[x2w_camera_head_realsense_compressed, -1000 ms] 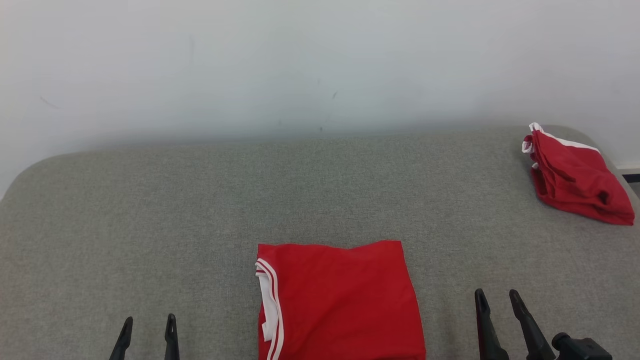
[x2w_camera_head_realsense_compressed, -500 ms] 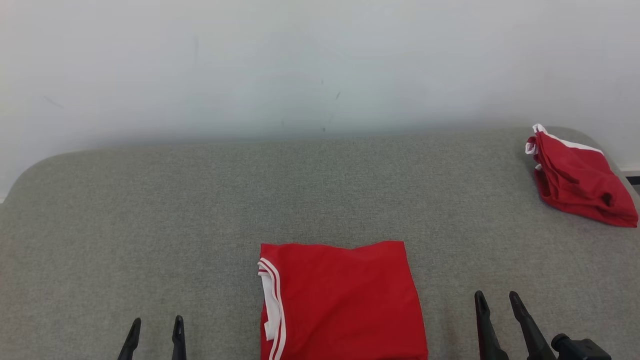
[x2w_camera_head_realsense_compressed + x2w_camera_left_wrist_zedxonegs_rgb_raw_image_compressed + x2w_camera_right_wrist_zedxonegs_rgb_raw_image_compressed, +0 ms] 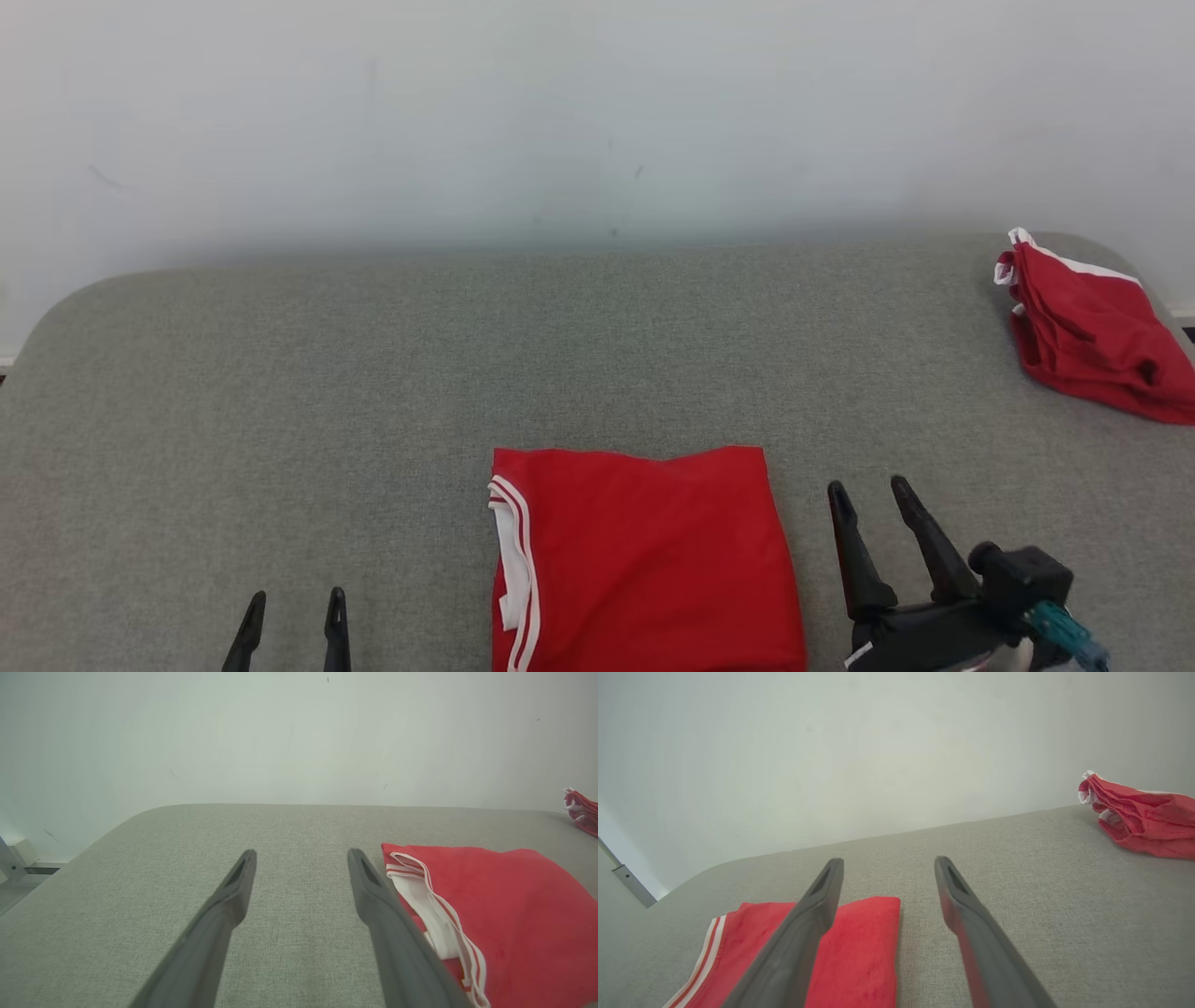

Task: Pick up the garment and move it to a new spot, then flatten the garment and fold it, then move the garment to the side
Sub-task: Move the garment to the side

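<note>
I see L gripper [image 3: 297, 597] spread wide, empty. R gripper [image 3: 868, 485] also wide apart, gripping nothing, just beside folded red garment [image 3: 644, 551].

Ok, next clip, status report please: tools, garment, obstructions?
Left tool and right tool open, holding nothing. Folded red garment flat between them, not yet moved aside. Crumpled red garment at far right corner, apart from it.

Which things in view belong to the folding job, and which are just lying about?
In the job:
folded red garment, centre front
left gripper, open
right gripper, open, just beside that garment

Lying about:
crumpled red garment, at the far right corner of the grey table, probably a separate piece
</note>
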`<state>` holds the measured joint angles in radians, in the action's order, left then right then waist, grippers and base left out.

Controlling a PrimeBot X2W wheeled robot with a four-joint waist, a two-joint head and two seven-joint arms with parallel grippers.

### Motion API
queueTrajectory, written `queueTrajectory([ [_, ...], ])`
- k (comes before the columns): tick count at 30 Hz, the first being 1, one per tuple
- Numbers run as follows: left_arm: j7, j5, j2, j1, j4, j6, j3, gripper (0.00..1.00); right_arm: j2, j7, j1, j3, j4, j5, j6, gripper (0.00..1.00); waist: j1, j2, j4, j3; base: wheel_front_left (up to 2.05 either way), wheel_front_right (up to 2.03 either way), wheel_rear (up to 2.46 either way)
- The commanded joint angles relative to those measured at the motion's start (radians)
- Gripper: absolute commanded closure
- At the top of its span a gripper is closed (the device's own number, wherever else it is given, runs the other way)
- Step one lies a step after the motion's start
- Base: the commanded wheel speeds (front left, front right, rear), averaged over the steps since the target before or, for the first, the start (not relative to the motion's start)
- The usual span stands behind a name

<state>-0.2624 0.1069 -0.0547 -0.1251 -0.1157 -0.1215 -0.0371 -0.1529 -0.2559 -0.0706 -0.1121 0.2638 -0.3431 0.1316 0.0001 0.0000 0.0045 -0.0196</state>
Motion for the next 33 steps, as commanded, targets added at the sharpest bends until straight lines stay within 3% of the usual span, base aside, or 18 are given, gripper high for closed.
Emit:
queueTrajectory([
  [1,-0.003,-0.008,0.002,0.004,0.0,0.006,0.003,0.0,-0.01,0.018,-0.033,-0.018,0.035,-0.009,-0.003,0.0,-0.0001,0.0,0.009,0.006,0.0,0.0,0.0],
  [15,-0.003,-0.005,0.004,0.045,0.002,0.02,0.028,0.0,-0.013,0.069,-0.217,-0.132,0.393,-0.057,-0.003,0.0,-0.0001,0.0,0.058,0.073,0.0,0.0,0.0],
  [24,-0.003,-0.003,0.004,0.064,-0.005,0.021,0.025,0.0,0.013,0.085,-0.261,-0.215,0.542,-0.099,-0.003,0.0,-0.0001,0.0,0.057,0.094,0.0,0.0,0.0],
  [25,-0.003,-0.003,0.005,0.067,-0.006,0.02,0.026,0.0,0.014,0.079,-0.263,-0.231,0.549,-0.105,-0.003,0.91,-0.0001,0.0,0.057,0.095,0.0,0.0,0.0],
  [26,-0.003,-0.003,0.004,0.069,-0.008,0.02,0.026,0.0,0.013,0.073,-0.264,-0.243,0.554,-0.112,-0.003,1.0,-0.0001,0.0,0.057,0.096,0.0,0.0,0.0],
  [33,-0.003,0.0,0.005,0.076,-0.011,0.025,0.018,0.0,-0.03,0.035,-0.33,-0.295,0.572,-0.142,-0.003,1.0,-0.0001,0.0,0.043,0.108,0.0,0.0,0.0],
])
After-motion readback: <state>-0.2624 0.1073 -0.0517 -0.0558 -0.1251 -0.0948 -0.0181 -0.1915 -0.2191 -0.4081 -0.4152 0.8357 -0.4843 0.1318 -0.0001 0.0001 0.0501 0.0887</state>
